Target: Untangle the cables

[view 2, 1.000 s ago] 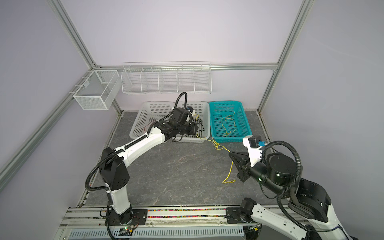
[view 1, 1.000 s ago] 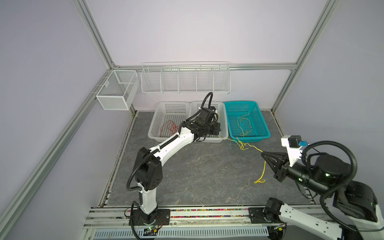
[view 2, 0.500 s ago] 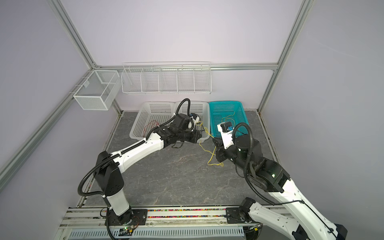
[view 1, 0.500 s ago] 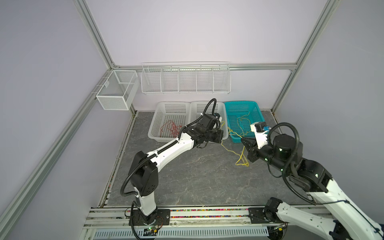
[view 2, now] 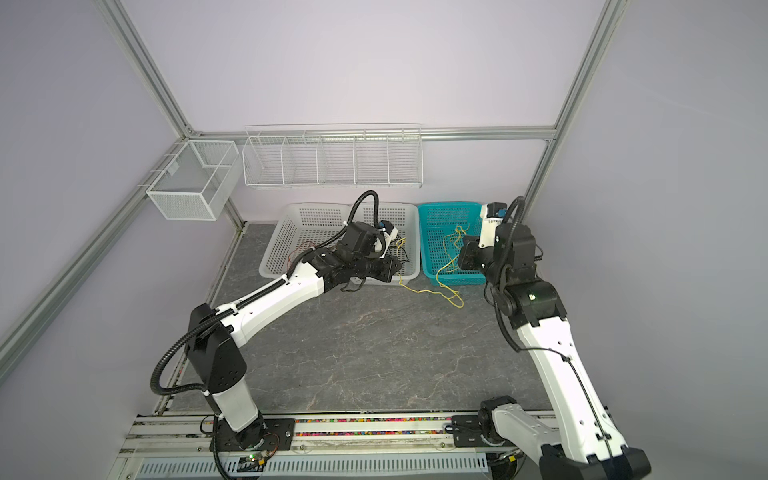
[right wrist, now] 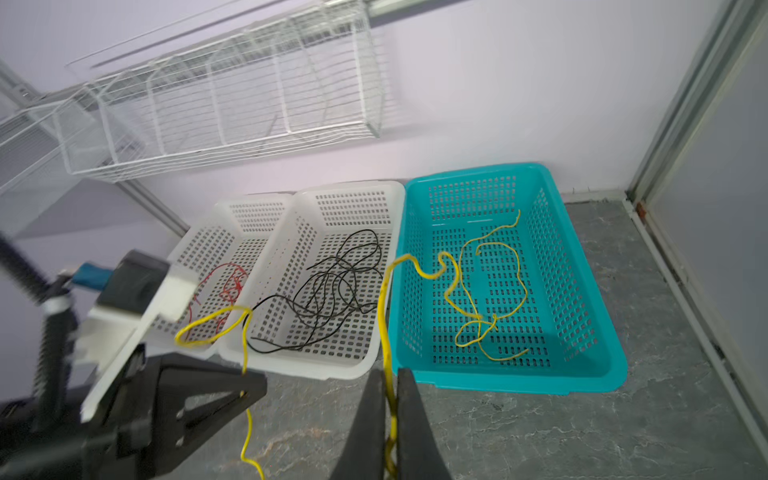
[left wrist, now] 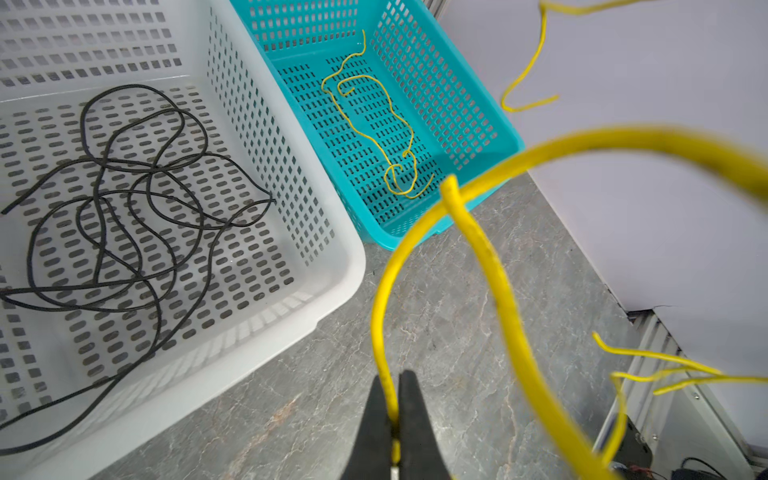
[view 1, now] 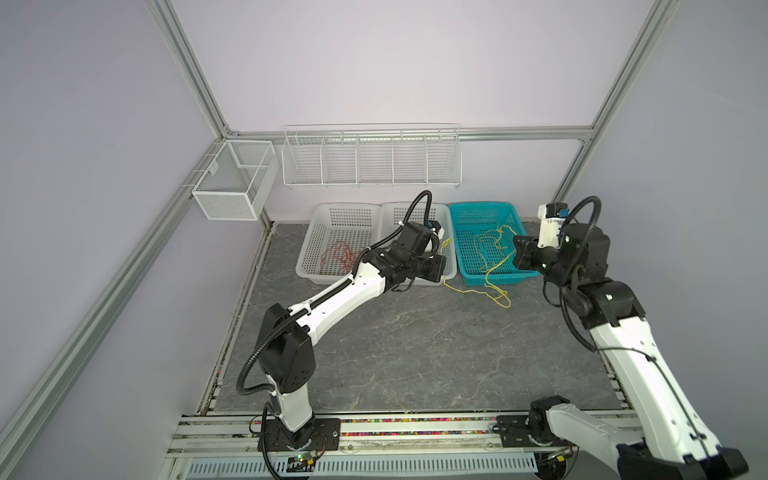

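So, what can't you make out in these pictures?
black cable: in both top views, mostly behind the left arm
red cable: right wrist view, partly behind the blurred left arm
held yellow cable: left wrist view, blurred near the lens, cut by the edge

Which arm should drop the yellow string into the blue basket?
Right, probably: the right gripper pinches the yellow cable at the teal basket; the left gripper holds it by the middle white basket.

Red cable (view 1: 338, 256): loose tangle in the left white basket (view 1: 309, 249). Black cable (left wrist: 124, 199): overlapping loops in the middle white basket (left wrist: 266, 124). Curled yellow cable (left wrist: 374, 134): lies in the teal basket (left wrist: 436, 83). Held yellow cable (right wrist: 384, 324): clamped in the left tool (left wrist: 392, 399) and right tool (right wrist: 388, 399), slack hanging above the desk (view 1: 415, 345).
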Robot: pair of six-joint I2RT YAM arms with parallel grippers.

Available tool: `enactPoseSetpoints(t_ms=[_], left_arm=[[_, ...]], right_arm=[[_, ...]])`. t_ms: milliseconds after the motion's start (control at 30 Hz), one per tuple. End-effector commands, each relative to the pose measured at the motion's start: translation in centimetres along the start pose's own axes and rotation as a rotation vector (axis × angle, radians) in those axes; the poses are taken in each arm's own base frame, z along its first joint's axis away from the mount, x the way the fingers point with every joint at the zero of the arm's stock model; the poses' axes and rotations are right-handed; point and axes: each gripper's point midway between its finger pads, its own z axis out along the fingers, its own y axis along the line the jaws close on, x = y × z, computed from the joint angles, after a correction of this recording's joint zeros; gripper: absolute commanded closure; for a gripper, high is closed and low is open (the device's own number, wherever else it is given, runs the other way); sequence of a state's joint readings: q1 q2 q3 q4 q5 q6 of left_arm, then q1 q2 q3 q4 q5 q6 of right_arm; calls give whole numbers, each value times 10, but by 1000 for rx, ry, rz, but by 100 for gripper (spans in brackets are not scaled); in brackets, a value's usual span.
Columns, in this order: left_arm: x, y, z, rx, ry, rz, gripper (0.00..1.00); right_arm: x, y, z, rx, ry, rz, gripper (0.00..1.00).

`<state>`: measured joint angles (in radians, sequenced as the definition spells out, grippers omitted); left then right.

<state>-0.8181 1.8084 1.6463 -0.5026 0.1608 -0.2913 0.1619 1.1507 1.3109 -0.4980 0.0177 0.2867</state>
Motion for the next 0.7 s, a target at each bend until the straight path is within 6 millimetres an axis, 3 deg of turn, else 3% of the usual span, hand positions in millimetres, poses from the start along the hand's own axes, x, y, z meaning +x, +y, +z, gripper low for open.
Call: enactPoseSetpoints(t_ms=[0, 233, 433, 567, 667], left_arm=[[-9, 5, 1, -12, -5, 60, 100], [-15, -5, 17, 54, 6, 117, 100], [-33, -11, 22, 69, -13, 153, 100], [-57, -8, 31, 57, -37, 151, 100], [-81, -7, 43, 50, -50, 161, 100]], right_arm=[[-19, -11, 28, 6, -21, 81, 94], [-2, -48, 112, 109, 65, 148, 94], [18, -76, 158, 193, 152, 112, 90], [10, -76, 156, 188, 144, 115, 64], [-11, -67, 130, 171, 57, 143, 45]])
